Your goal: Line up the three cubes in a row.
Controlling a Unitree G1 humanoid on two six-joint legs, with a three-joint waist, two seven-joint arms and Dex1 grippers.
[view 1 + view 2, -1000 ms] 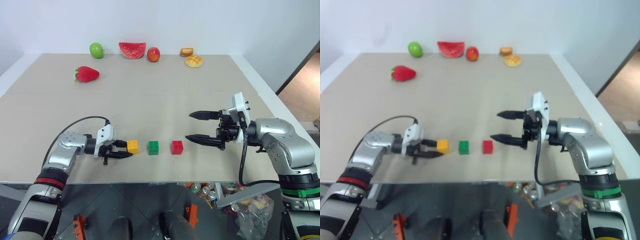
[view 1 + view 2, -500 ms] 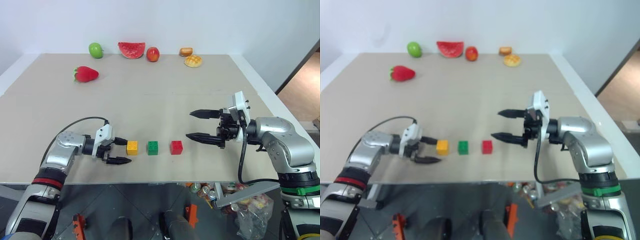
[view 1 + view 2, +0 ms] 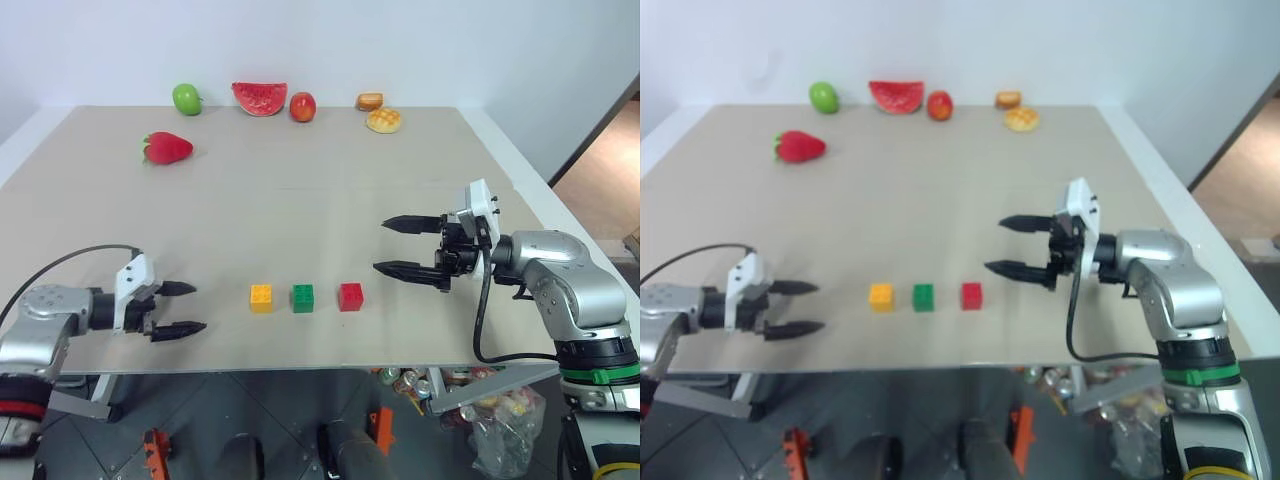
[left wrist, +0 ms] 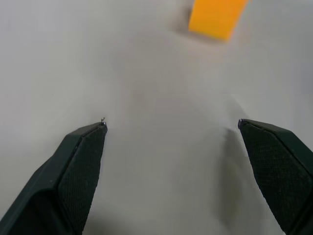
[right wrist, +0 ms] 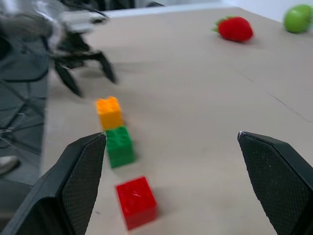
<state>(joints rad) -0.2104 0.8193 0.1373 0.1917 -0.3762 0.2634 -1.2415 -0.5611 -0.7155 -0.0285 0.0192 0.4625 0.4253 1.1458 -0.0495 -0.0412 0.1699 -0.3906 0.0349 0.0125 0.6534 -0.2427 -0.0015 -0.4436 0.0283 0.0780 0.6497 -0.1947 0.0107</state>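
Observation:
Three small studded cubes stand in a row near the table's front edge: yellow-orange (image 3: pixel 261 297), green (image 3: pixel 303 297) and red (image 3: pixel 350 296), with small gaps between them. My left gripper (image 3: pixel 198 307) hovers open and empty, well to the left of the yellow-orange cube (image 4: pixel 216 17). To the right of the red cube and slightly above the table, my right gripper (image 3: pixel 381 245) is open and holds nothing. The right wrist view looks along the row: red (image 5: pixel 136 201), green (image 5: pixel 119 146), yellow-orange (image 5: pixel 109 112).
Toy food lies along the table's far side: a strawberry (image 3: pixel 167 148), a green apple (image 3: pixel 186 98), a watermelon slice (image 3: pixel 259 97), a red fruit (image 3: pixel 303 106) and two bread pieces (image 3: pixel 384 121). The table's front edge (image 3: pixel 300 368) runs just below the cubes.
My left gripper opened, let go of the yellow-orange cube and drew back to the left. The cube stays in the row. The right gripper has hardly moved.

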